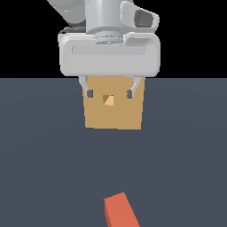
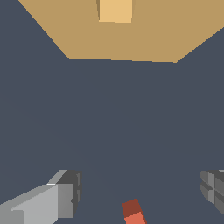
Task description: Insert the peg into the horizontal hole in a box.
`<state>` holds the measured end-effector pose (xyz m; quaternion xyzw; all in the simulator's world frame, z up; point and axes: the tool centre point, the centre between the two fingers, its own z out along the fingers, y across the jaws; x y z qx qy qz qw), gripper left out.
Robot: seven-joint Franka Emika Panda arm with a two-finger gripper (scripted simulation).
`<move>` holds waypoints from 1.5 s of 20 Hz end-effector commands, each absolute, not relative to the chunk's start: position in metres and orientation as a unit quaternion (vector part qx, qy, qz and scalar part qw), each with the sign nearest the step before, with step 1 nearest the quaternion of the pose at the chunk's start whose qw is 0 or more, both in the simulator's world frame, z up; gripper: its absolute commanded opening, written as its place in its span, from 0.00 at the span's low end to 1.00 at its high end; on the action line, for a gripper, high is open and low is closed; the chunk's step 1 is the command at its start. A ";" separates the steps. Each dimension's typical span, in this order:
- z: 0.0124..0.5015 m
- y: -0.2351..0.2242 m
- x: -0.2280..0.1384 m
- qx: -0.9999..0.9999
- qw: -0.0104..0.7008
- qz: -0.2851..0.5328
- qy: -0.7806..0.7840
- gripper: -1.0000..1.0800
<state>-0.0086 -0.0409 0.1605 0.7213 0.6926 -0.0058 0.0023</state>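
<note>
The tan box [image 1: 113, 116] stands on the dark floor in the middle of the exterior view, with the small square hole [image 1: 107, 99] in the face turned to the camera. My gripper [image 1: 109, 94] hangs open in front of the box's upper part, its fingers either side of the hole and holding nothing. The peg [image 1: 120, 212] lies on the floor at the bottom edge of that view, well apart from the box; only an orange-red stretch shows. The wrist view has the box [image 2: 166, 35], the hole [image 2: 115, 11], the peg's end [image 2: 133, 212] and my open gripper [image 2: 141, 190].
A flat dark grey-blue floor [image 1: 44, 168] stretches between the box and the peg. Behind the box the floor runs on to a black background. The white hand and arm fill the upper middle of the exterior view.
</note>
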 end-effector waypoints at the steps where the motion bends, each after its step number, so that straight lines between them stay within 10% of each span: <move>1: 0.160 -0.041 -0.009 0.721 0.002 -0.006 0.693 0.96; 30: 0.107 -0.207 0.009 0.641 0.001 -0.003 0.767 0.96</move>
